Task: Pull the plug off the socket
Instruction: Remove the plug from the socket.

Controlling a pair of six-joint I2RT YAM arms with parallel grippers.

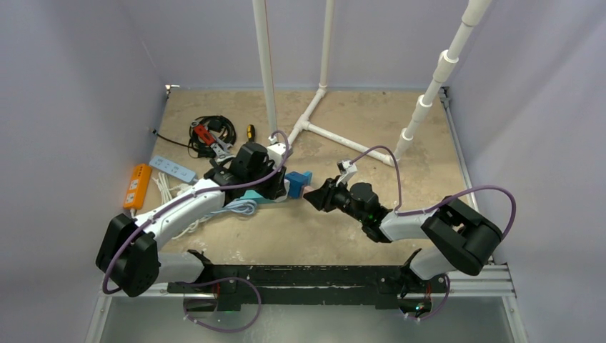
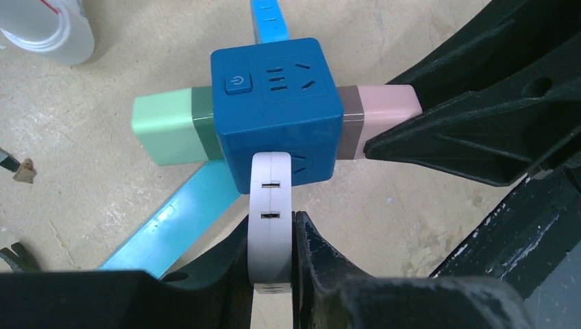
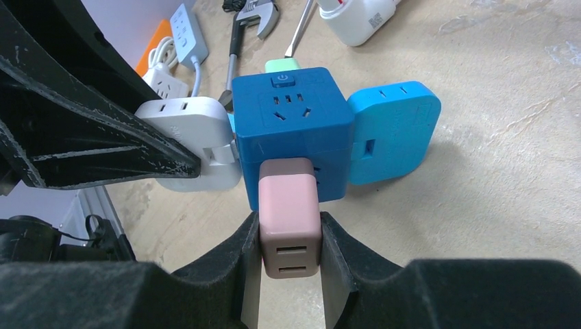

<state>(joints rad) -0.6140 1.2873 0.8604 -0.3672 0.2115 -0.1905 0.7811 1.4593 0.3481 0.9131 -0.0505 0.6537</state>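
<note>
Blue cube socket (image 2: pixel 274 103) held above the tabletop (image 2: pixel 68 199), left pincer (image 2: pixel 272 233) clamped on its white plug (image 2: pixel 269 199) — right pincer (image 3: pixel 290 226) clamped on its pink plug (image 3: pixel 290 205), opposite the green plug (image 2: pixel 168 130)

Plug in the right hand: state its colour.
Pale pink plug, brownish collar at the cube; right wrist view shows it best.

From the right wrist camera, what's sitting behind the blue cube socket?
A mint-green plug peeks over the blue cube socket. Only its top edge shows, and the cube covers the rest. Farther back, a wrench and a screwdriver lie on the table.
</note>
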